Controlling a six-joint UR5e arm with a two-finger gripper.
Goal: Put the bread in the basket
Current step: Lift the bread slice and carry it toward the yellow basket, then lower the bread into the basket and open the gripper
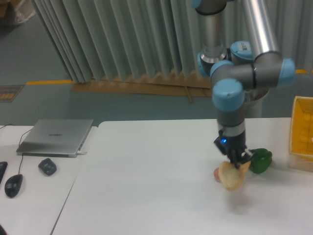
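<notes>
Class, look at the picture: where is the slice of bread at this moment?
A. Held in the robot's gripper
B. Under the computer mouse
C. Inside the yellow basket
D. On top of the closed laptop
A: the bread hangs from the gripper, far left of the basket.

Green bell pepper (259, 161) sitting on the white counter (161, 186), small reddish egg (216, 174) lying nearby (partly hidden), closed silver laptop (56, 137) resting far left, two dark computer mice (47, 166) lying beside it, grey pleated curtain (127, 39) hanging behind.
</notes>
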